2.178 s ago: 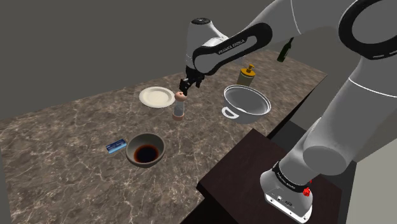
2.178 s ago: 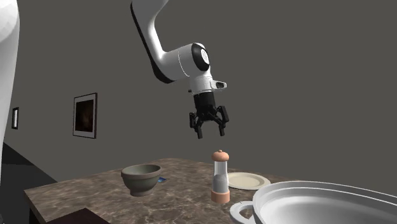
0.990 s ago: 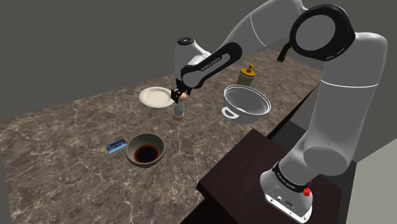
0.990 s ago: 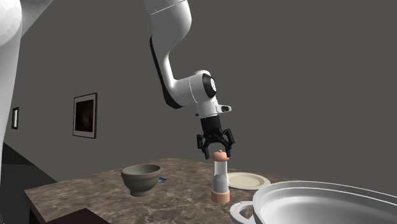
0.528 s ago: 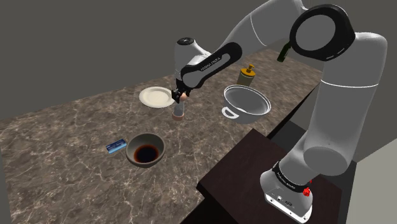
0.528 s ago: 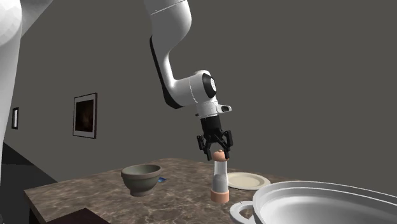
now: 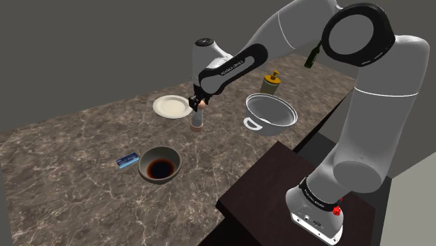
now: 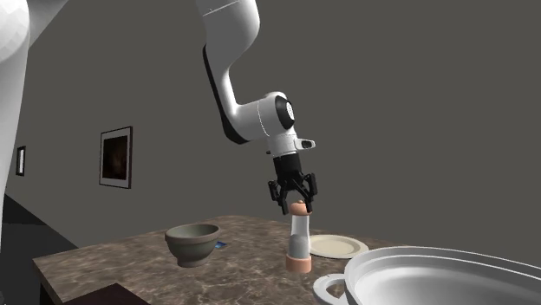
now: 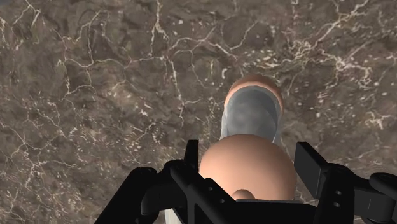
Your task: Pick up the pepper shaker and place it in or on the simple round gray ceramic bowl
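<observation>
Shoulder view first: the gripper (image 7: 200, 102) has come down from its hover above the pepper shaker (image 7: 198, 120) and now sits on the shaker's rounded pinkish cap. The shaker is near the middle of the marble counter (image 7: 63, 161), just in front of the white plate (image 7: 172, 107). Two seconds back the fingers (image 9: 312, 167) stood spread and well clear of the cap. Now they are drawn in against it, so I read the tool as gripping the shaker by its top.

Against half a second ago, the shaker looks a shade higher in the second exterior view, its base perhaps just leaving the counter. The shift is slight and I would not swear to it. For the task this means the grasp is made and the lift looks to be starting, while the carry to the bowl (image 7: 141, 166) is all yet to do. That bowl, dark inside, stands well apart from the shaker towards the shoulder view's lower left, beside a small blue card (image 7: 127, 161).

The wrist view lets me see the cap seated between the two fingers, one at each side, with the clear body running straight down towards the stone. The second exterior view adds the side profile: the shaker is upright, and a big metal pot (image 8: 433, 282) sits in the foreground, which I judge the carry need not cross
</observation>
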Controlling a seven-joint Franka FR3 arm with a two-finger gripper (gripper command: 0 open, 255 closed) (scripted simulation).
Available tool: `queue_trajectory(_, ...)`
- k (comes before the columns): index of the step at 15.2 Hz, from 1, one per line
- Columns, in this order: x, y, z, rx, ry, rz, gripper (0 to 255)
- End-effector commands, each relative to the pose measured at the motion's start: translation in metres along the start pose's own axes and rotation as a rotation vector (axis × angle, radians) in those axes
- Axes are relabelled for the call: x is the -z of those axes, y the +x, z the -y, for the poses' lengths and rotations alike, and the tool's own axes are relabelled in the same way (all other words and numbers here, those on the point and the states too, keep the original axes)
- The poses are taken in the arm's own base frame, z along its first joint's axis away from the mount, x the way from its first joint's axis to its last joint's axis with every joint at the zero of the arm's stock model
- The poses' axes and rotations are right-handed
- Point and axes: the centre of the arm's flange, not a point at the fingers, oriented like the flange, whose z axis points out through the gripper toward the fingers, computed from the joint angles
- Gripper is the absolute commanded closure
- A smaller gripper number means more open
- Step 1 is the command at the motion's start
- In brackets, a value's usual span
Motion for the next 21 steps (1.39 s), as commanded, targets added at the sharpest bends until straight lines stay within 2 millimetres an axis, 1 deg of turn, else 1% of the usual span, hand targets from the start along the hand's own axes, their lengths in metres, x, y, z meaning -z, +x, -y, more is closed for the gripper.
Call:
queue_trajectory(1,0.010,0.001,-0.002,0.000,0.000,0.000,255)
queue_trajectory(21,0.113,0.010,-0.021,0.000,0.000,0.000,255)
